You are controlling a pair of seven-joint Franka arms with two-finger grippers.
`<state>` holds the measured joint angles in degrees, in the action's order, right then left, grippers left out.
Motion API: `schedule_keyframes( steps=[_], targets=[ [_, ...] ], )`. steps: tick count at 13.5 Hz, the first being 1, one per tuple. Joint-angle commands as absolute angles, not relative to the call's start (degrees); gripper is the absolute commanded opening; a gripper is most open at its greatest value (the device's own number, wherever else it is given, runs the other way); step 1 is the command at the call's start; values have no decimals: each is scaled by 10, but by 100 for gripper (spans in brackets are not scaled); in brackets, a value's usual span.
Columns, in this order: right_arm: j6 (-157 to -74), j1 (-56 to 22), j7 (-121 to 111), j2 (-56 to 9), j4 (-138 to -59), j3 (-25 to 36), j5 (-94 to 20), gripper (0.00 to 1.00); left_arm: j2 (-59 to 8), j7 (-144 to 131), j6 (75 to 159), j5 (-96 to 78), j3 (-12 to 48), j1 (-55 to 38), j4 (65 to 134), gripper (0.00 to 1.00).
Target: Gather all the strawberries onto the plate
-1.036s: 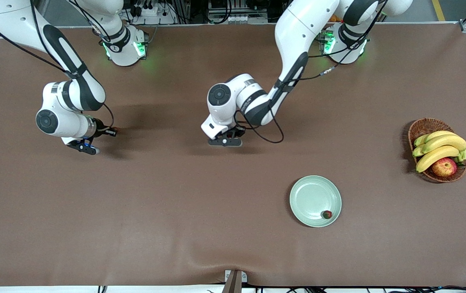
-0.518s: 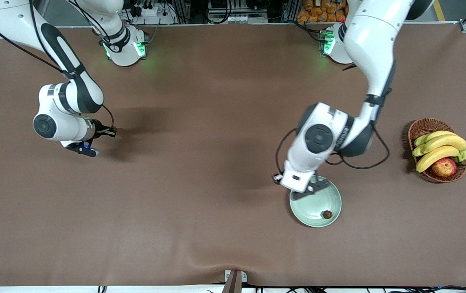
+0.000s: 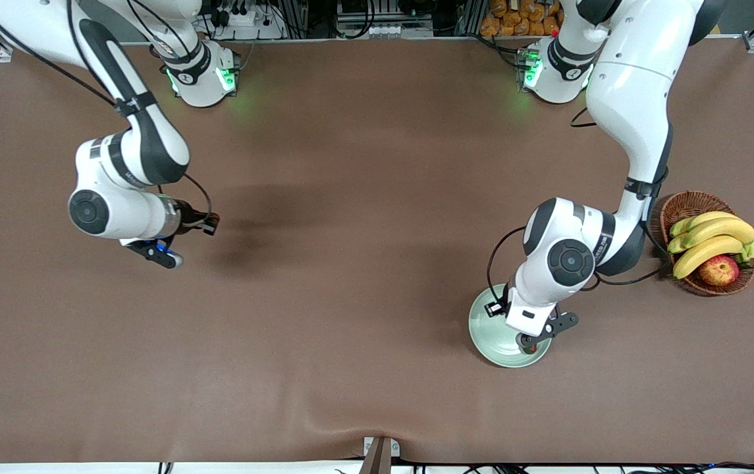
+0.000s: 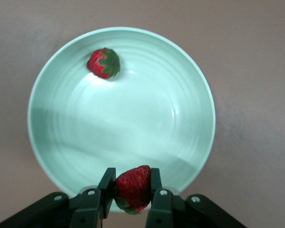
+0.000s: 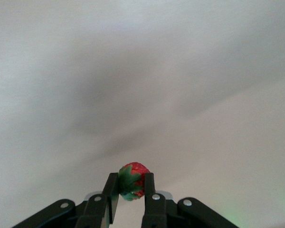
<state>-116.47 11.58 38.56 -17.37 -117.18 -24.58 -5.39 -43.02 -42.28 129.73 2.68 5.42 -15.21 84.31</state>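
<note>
We see the left gripper (image 4: 131, 192) pinching 1 small red strawberry (image 4: 133, 187) over the round pale mint-green plate (image 4: 190, 85), where 1 berry (image 4: 103, 62) already lies, while the right gripper (image 5: 129, 190), over bare brown table (image 3: 350, 368), pinches the third strawberry (image 5: 132, 180), undelivered.

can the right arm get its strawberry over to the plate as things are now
Probably not yet. The left hand, shut on its own strawberry, hangs over the plate. The right hand, holding a berry, is up near its own end.
</note>
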Motion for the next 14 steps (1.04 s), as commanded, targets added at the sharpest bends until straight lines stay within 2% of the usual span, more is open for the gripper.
schedule_keyframes(
  steps=[1,2,3,4,6,10,14],
  targets=[
    [-1154,65,466,-197,-1115,-243,-90,0,-448,-392,1331,24,42,-155,839,0],
    [-1157,49,493,-205,-1099,-243,-101,0,-451,-388,1337,24,42,-155,840,22],
    [-1158,25,524,-218,-1079,-243,-112,0,-451,-385,1337,25,42,-155,840,90],
    [-1162,-1,565,-231,-1055,-242,-116,0,-451,-379,1339,25,41,-156,840,100],
    [-1173,-46,634,-261,-1018,-242,-115,0,-440,-362,1339,33,42,-154,842,100],
    [-1257,-118,725,-300,-1015,-241,-113,0,-421,-360,1326,35,42,-155,848,100],
    [-1328,-180,784,-343,-1016,-234,-106,0,-375,-337,1247,35,46,-154,866,100]
  ],
)
